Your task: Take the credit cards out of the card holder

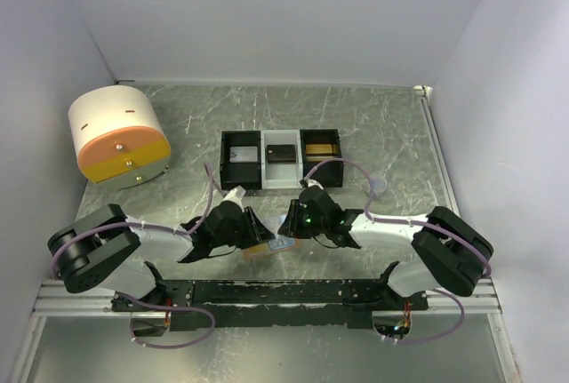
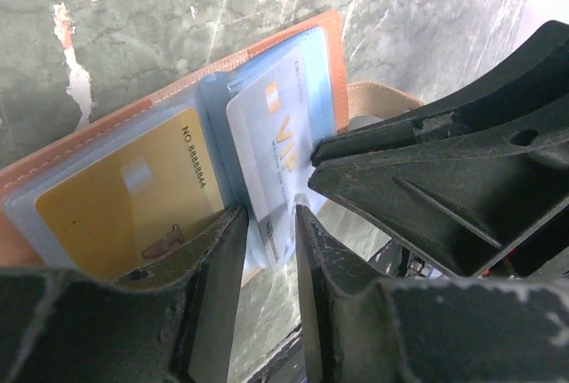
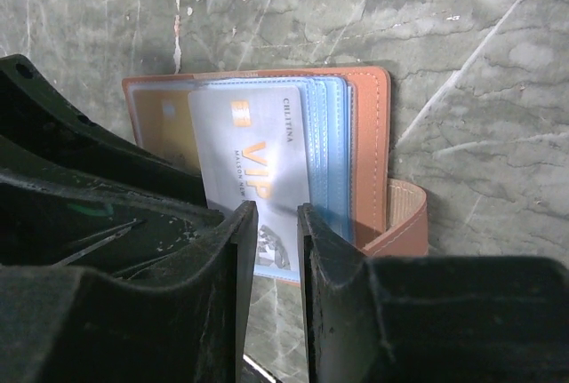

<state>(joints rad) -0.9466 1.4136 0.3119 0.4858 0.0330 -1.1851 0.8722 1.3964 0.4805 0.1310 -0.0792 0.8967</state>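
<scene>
The card holder (image 2: 213, 99) lies open on the marbled table (image 2: 160, 27) — a gold card (image 2: 116, 214) in its left sleeve, a pale VIP card (image 2: 271, 134) on the right. That card's lower corner shows between the narrowly parted fingers of the left gripper (image 2: 267, 263), and the tips of the right gripper (image 2: 316, 163) sit at its edge.

Soft even light, blurred dark foreground.

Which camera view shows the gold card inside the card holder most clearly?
The left wrist view: the gold card lies almost whole in view, its number readable. The right wrist view shows only a strip at the left edge of the card holder. In the top view it is only a small gold patch beside the left gripper.
</scene>
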